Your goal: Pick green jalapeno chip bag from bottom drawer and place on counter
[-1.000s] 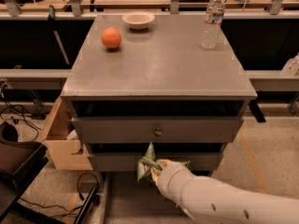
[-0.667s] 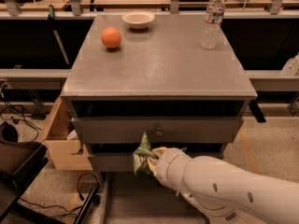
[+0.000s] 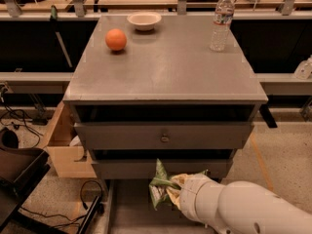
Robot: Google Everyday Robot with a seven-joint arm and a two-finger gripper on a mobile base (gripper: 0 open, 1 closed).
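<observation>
The green jalapeno chip bag [image 3: 159,183] hangs crumpled just in front of the cabinet's lower drawer face, above the bottom drawer [image 3: 130,209], a pulled-out grey tray at the frame's lower edge. My gripper [image 3: 171,189] is shut on the bag's right side, and my white arm comes in from the lower right. The counter [image 3: 165,69] is the wide grey top of the cabinet, well above the bag.
On the counter stand an orange ball [image 3: 116,39] at the back left, a white bowl [image 3: 144,20] behind it and a water bottle [image 3: 222,21] at the back right. A knobbed drawer [image 3: 165,137] sits above the bag. A cardboard box [image 3: 62,147] and cables lie to the left.
The bag stays in my gripper. Arm and bag rose slightly towards the knobbed drawer, and now sit higher and a little further right.
</observation>
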